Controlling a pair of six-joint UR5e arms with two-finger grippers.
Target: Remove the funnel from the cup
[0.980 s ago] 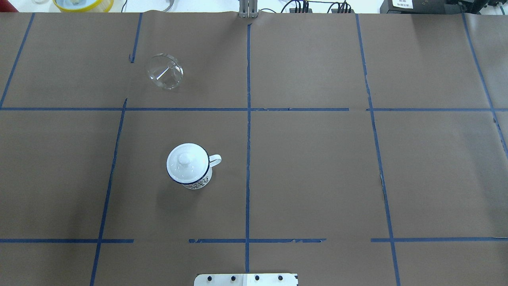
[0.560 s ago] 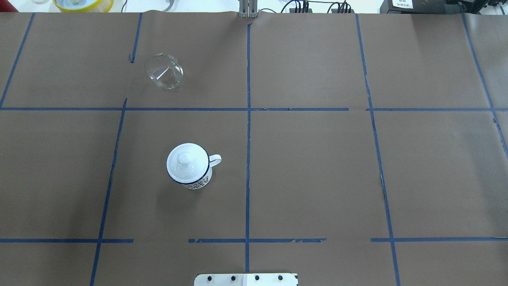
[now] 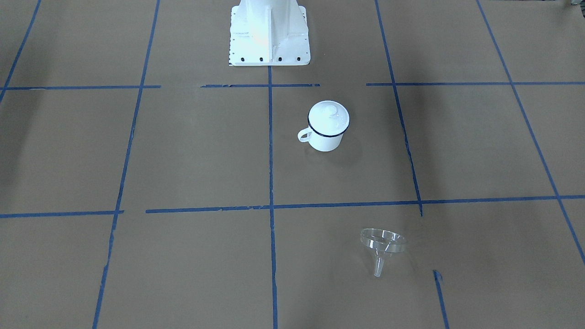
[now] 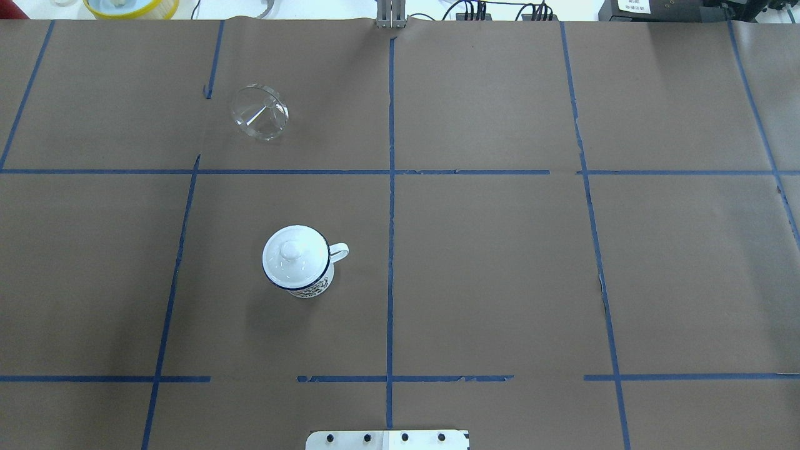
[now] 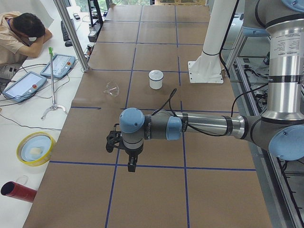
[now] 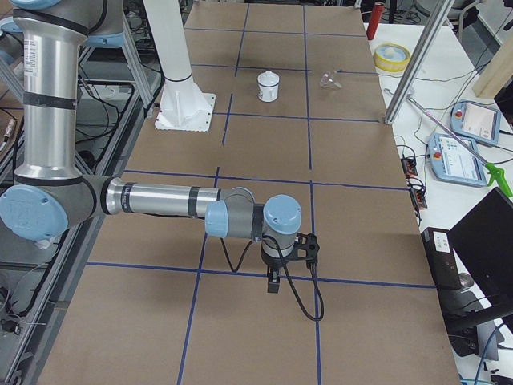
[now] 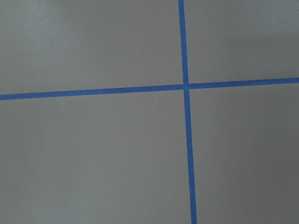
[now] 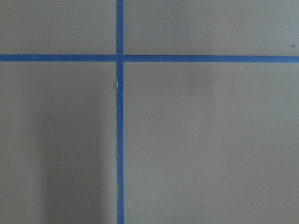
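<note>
The clear plastic funnel (image 4: 259, 113) lies on the brown table cover, far from the robot on its left side, well apart from the cup. It also shows in the front-facing view (image 3: 383, 246). The white enamel cup (image 4: 297, 261) with a dark blue rim stands upright, with a white domed lid on it; its handle points toward the table's middle. Neither gripper is near either thing. The left gripper (image 5: 130, 166) and the right gripper (image 6: 274, 282) show only in the side views, hanging over the table's two ends. I cannot tell whether they are open or shut.
The robot's white base plate (image 4: 387, 439) sits at the near edge. A yellow bowl (image 4: 131, 6) and cables lie beyond the far edge. An operator (image 5: 21, 35) sits by teach pendants (image 5: 59, 65). Blue tape lines grid the cover.
</note>
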